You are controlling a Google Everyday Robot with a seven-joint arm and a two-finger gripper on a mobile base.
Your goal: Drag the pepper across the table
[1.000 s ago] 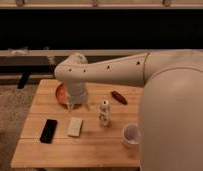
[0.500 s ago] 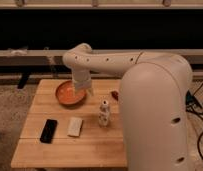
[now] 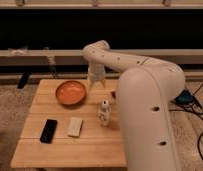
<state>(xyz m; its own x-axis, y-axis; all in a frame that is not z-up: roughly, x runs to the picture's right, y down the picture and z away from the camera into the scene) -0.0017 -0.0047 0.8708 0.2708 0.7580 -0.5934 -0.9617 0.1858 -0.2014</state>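
The pepper [image 3: 114, 93] is a small dark red sliver on the light wooden table [image 3: 60, 150], right of centre. Most of it is hidden behind my large white arm. My gripper [image 3: 96, 84] hangs down over the far part of the table, between the orange bowl [image 3: 71, 93] and the pepper. It is a little left of the pepper and apart from it. Nothing shows in the gripper.
A small white patterned bottle [image 3: 104, 111] stands just in front of the pepper. A black phone [image 3: 48, 130] and a pale rectangular block [image 3: 75, 126] lie at the front left. My arm [image 3: 150, 110] covers the table's right side. Cables lie on the floor at right.
My arm has swung, and the gripper has shifted right from above the bowl towards the pepper. The bowl is now uncovered. The arm now hides most of the pepper.
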